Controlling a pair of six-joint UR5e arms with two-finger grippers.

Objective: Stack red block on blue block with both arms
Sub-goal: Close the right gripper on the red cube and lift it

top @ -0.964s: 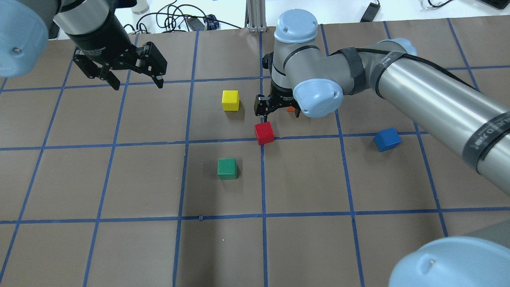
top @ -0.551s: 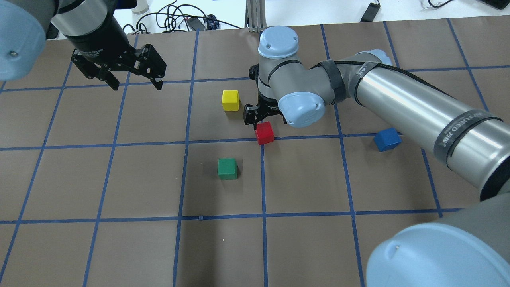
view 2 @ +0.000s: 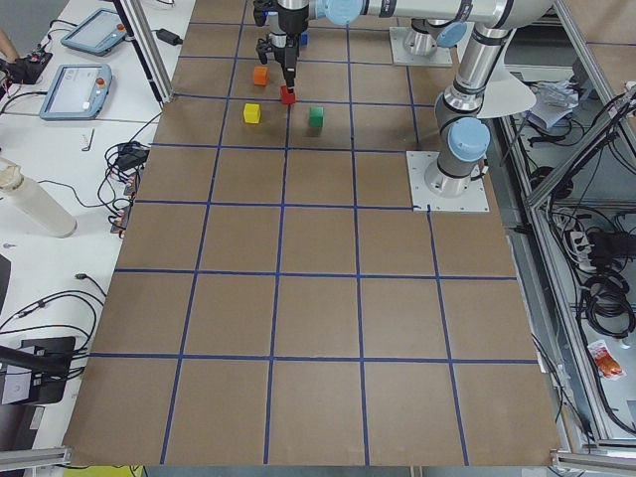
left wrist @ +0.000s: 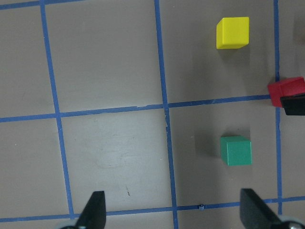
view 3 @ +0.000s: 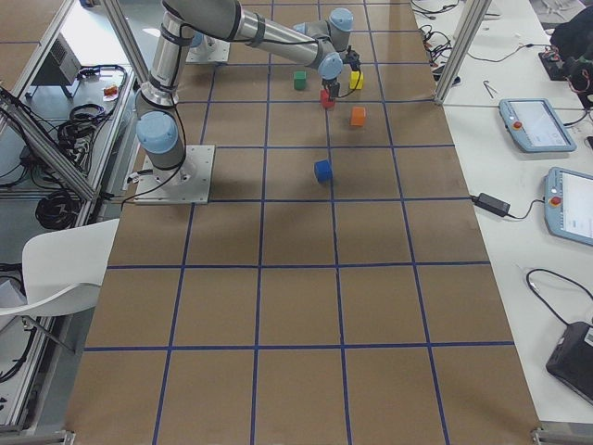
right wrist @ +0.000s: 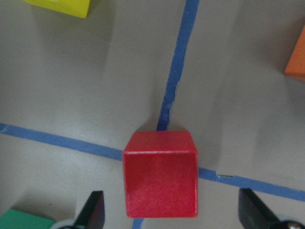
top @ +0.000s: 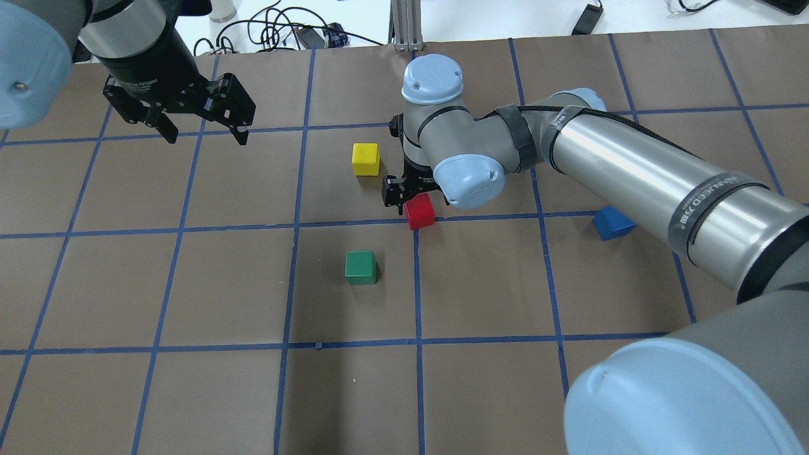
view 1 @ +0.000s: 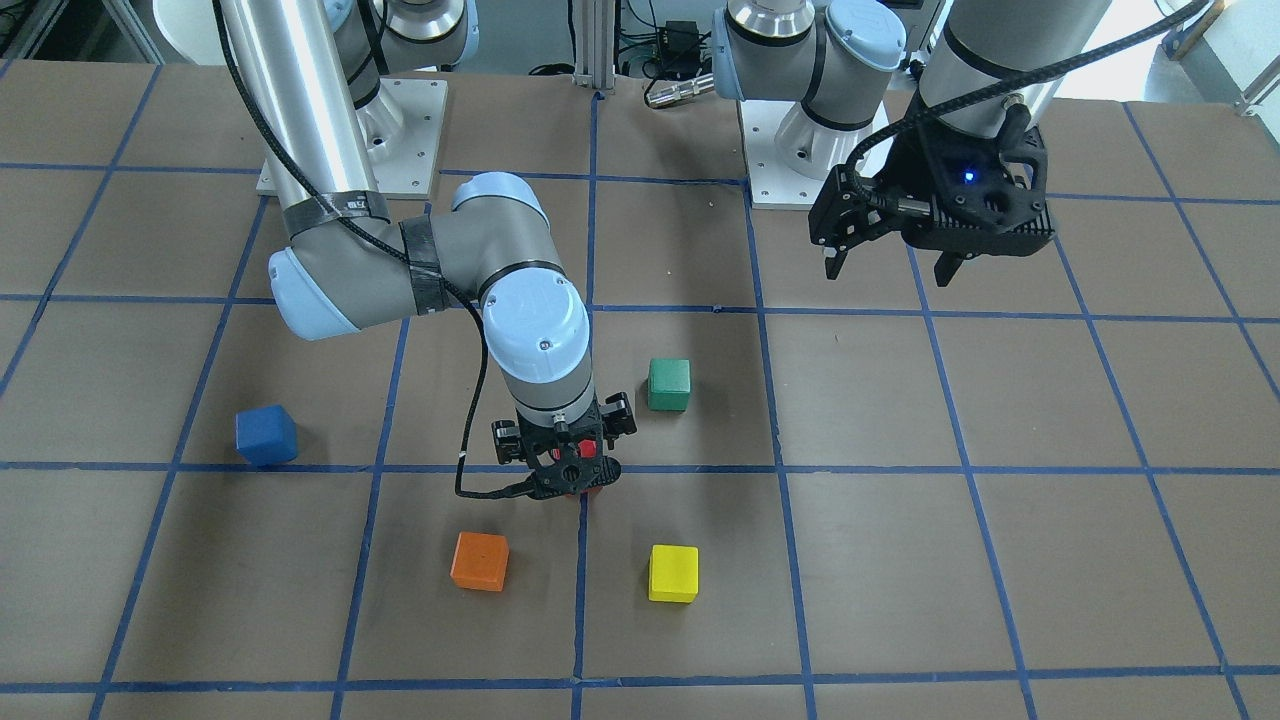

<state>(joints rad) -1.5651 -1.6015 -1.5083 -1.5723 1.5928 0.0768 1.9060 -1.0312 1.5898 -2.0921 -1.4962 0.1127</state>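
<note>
The red block sits on a blue tape line near the table's middle. My right gripper is open and low over it. In the right wrist view the red block lies between the two fingertips with a gap on each side. From the front the gripper hides most of the block. The blue block lies alone to the right, partly behind my right forearm, and shows fully from the front. My left gripper is open and empty, raised at the far left.
A yellow block sits just left of the right gripper and a green block is nearer the robot. An orange block lies beyond the red one, hidden from overhead by the right arm. The table is brown paper with a blue tape grid.
My right gripper has moved left and down from beside the red block to over it, fingers now flanking it. My left gripper has drifted slightly left and away. The blocks have not moved.
</note>
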